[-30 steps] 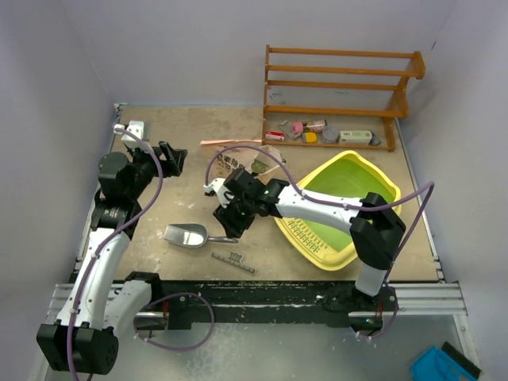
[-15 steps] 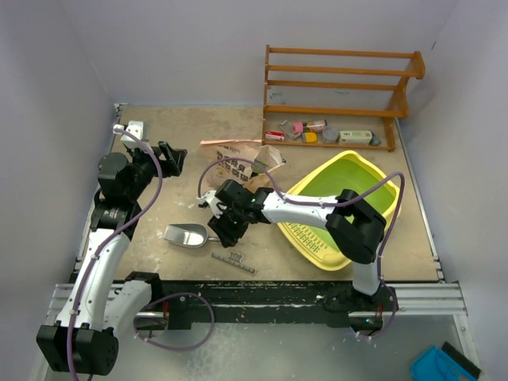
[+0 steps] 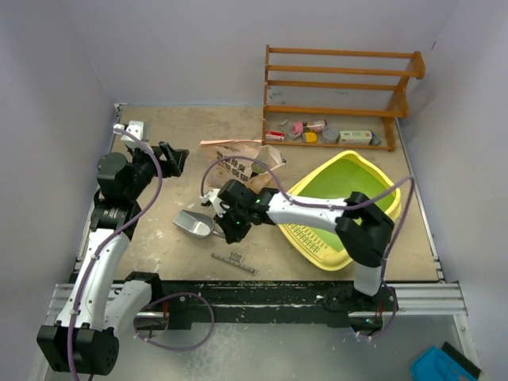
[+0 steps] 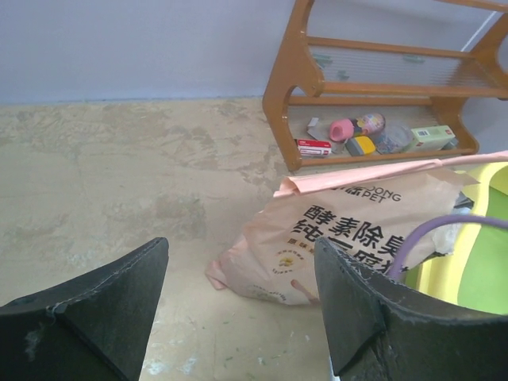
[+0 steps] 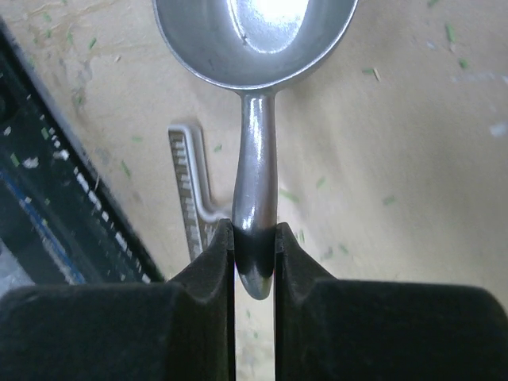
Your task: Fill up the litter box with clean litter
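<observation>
Top external view: the litter box, a yellow tray with a green floor, lay on the right half of the table, tilted, with its slotted rim toward the arms. A tan printed bag lay just beside its far-left corner, before a wooden rack. The right gripper reached left across the tray's near corner and met the handle of a metal scoop; a small toothed strip lay near it. The left gripper stood above the table's left side, well apart from the tray. Left wrist view: the left gripper held nothing, its fingers spread wide; beyond them lay the bag, the rack and the yellow edge of the litter box. Right wrist view: the right gripper was clamped narrowly on the end of the scoop's handle, the shiny bowl of the scoop pointing away. The toothed strip lay beside the handle, and stray green litter granules dotted the table.
</observation>
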Robot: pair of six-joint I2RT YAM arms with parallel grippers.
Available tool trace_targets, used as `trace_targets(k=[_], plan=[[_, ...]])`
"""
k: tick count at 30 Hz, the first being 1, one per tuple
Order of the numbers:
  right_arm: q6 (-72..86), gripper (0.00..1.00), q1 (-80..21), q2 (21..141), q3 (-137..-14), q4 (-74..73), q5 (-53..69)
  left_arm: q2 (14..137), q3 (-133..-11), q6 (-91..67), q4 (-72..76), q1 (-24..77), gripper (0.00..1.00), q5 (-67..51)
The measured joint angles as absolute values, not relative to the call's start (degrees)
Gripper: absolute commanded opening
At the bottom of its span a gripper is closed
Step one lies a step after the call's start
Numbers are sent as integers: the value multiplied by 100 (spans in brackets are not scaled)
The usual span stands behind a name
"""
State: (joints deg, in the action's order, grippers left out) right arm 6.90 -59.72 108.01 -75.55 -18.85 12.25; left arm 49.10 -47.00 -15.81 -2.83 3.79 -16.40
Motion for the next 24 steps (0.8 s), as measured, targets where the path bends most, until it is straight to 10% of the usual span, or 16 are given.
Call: trace_targets(k=[24], plan=[[545,0,-5970,5592,-6619,-4954,-1026,6018,-6104,-3074,-471,692,63,-6431]])
